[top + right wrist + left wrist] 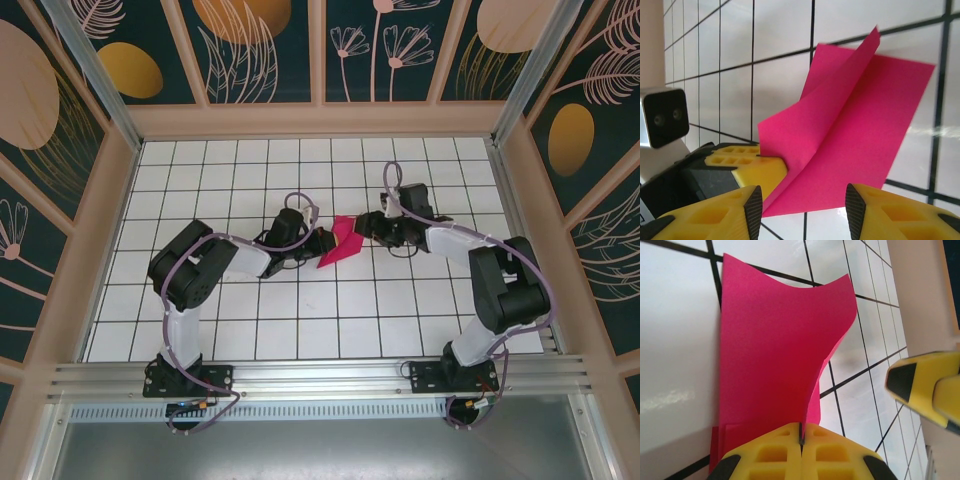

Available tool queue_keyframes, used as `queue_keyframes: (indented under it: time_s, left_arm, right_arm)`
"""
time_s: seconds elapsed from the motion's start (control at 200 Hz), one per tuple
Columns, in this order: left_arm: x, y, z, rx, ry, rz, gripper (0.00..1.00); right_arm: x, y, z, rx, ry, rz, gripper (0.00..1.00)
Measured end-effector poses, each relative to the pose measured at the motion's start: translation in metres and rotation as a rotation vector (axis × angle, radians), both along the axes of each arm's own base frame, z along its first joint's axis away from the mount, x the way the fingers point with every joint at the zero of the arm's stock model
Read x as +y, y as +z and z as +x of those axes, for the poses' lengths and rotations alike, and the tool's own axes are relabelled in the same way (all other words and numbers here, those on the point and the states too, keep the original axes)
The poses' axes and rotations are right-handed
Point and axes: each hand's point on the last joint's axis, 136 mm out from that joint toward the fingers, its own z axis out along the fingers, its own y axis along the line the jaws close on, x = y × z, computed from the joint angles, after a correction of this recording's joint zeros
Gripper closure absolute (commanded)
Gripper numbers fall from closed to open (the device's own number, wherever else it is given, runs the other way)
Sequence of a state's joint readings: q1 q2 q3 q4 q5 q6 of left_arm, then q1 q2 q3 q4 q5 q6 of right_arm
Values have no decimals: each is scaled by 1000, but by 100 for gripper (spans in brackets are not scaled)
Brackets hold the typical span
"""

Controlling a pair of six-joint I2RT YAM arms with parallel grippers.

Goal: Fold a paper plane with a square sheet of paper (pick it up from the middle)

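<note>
Arm on the left: rises from its base at the near edge of the white gridded desk [300, 320], then reaches inward and rightward to about the desk's middle.
Left pincer [318, 240]: pressed together on the pink sheet of paper [340, 245]. In the left wrist view its two yellow fingers [772, 457] meet with only a thin seam between them, and the sheet's near edge runs into that seam.
Pink sheet of paper: near the middle of the desk, between the two pincers, held at its left end. In the left wrist view it stretches away from the fingers as one broad panel whose far right corner curls upward. In the right wrist view it is creased, two panels meeting along a fold, with one flap standing up from the other. Whether its low edge rests on the desk cannot be told.
Right pincer [365, 228]: spread. In the right wrist view its black-tipped yellow fingers [715, 217] stand well apart on either side of the sheet's near edge, and the left pincer's yellow finger lies just beyond them, against the sheet. Contact with the paper is not clear.
Arm on the right: rises from its base at the near right edge, bends at the elbow and reaches leftward toward the sheet.
</note>
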State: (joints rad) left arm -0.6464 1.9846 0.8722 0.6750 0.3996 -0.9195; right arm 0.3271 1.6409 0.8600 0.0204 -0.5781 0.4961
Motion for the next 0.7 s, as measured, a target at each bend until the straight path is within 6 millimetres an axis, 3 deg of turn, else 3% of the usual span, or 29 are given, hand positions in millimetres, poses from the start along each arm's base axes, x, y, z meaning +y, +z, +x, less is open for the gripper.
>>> queue_keyframes:
  time_s: [0.185,0.455,0.696]
  left_arm:
    - [-2,8,3,24,31,-54,96]
    - [-3,11,4,36,48,-85,96]
    - [-1,11,6,32,59,-82,96]
  right_arm:
    - [16,-15,-1,31,17,27,58]
    - [19,-45,1,112,-13,31,60]
    - [23,-44,6,112,-24,60,60]
